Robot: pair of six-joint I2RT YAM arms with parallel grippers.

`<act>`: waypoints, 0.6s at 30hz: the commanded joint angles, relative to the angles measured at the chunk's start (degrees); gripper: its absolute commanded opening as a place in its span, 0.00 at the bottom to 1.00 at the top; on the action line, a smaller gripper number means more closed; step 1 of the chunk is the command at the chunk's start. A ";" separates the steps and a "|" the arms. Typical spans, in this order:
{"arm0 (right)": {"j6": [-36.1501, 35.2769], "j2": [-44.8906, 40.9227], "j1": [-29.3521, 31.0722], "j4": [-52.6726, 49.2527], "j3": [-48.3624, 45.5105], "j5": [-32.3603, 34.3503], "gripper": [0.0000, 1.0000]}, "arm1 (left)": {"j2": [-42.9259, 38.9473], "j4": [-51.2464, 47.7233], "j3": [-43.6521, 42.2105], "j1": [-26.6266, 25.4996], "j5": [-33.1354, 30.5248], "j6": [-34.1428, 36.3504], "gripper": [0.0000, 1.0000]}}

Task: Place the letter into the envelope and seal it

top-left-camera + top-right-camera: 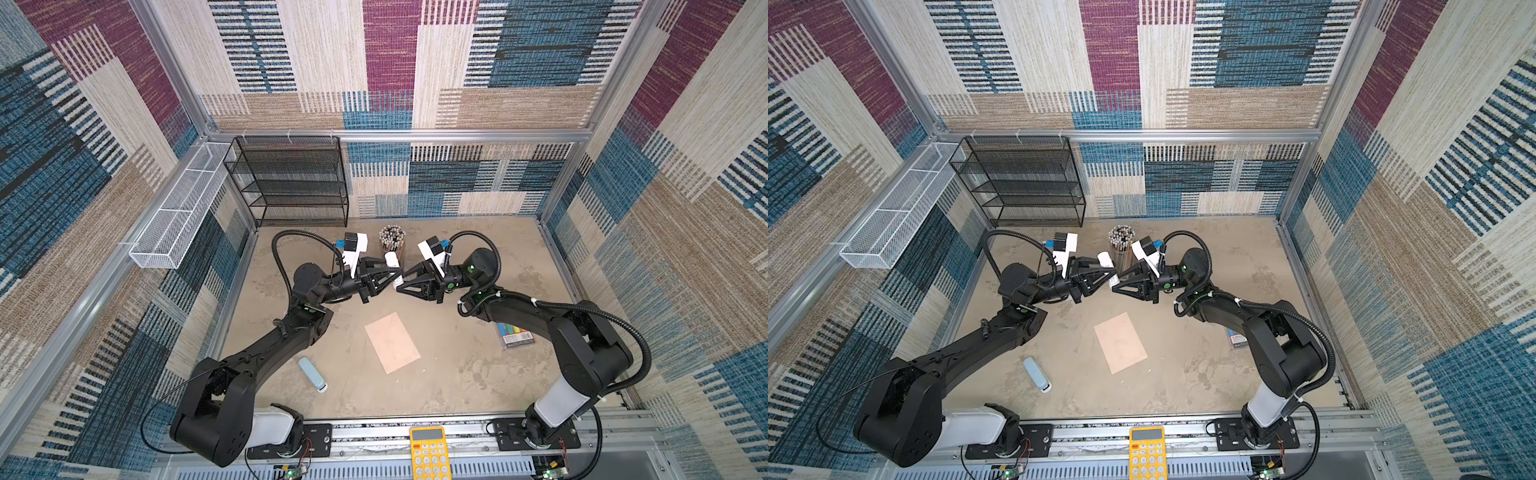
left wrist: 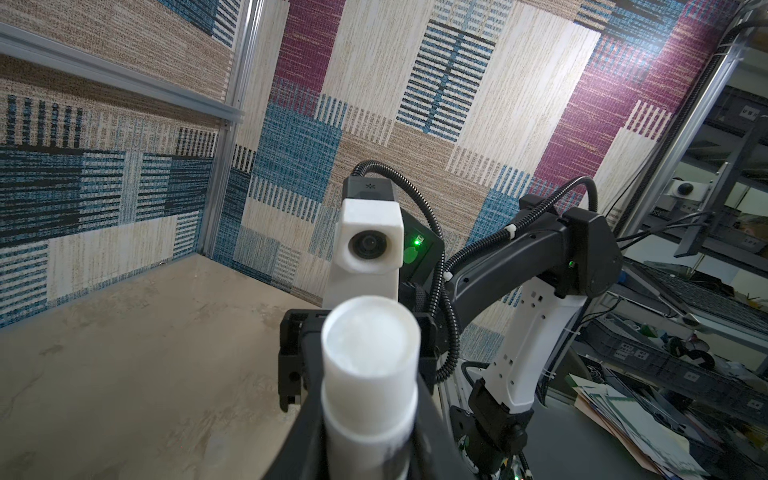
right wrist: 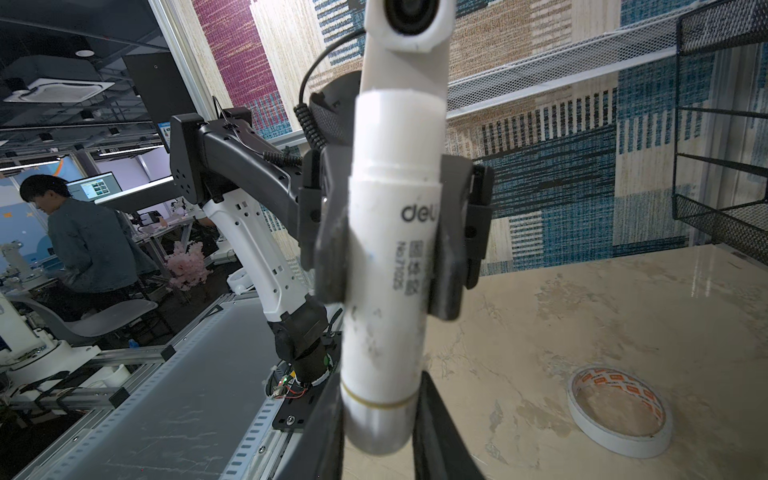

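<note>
The pale peach envelope (image 1: 392, 343) (image 1: 1120, 343) lies flat and plain at the middle of the table. The letter is out of view. Above the table behind the envelope, both grippers meet tip to tip on a white glue stick (image 1: 392, 262) (image 1: 1105, 261) (image 2: 370, 353) (image 3: 390, 249) that stands roughly upright. My left gripper (image 1: 395, 276) (image 1: 1113, 274) (image 2: 370, 436) is shut on its body. My right gripper (image 1: 401, 281) (image 1: 1115, 282) (image 3: 378, 415) is shut on its lower grey end. In the right wrist view the left gripper's grey pads (image 3: 332, 249) clamp the stick higher up.
A cup of pencils (image 1: 392, 239) stands just behind the grippers. A black mesh shelf (image 1: 291, 178) and white mesh basket (image 1: 178, 208) sit back left. A light blue tube (image 1: 311, 374), marker pack (image 1: 513, 334), tape roll (image 3: 619, 411) and yellow calculator (image 1: 428, 453) lie around.
</note>
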 commanded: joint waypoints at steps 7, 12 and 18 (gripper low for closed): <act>-5.59 -6.14 1.66 -8.98 0.17 7.11 0.18 | -3.21 -11.26 0.09 -0.70 -6.01 8.44 0.00; -6.29 -10.32 2.11 -9.99 -2.23 12.70 0.15 | -5.32 -16.72 -0.09 -0.97 -10.02 11.79 0.00; -12.69 -15.39 4.77 -18.35 -2.63 22.00 0.14 | -8.07 -20.85 -0.86 -2.08 -14.94 15.57 0.00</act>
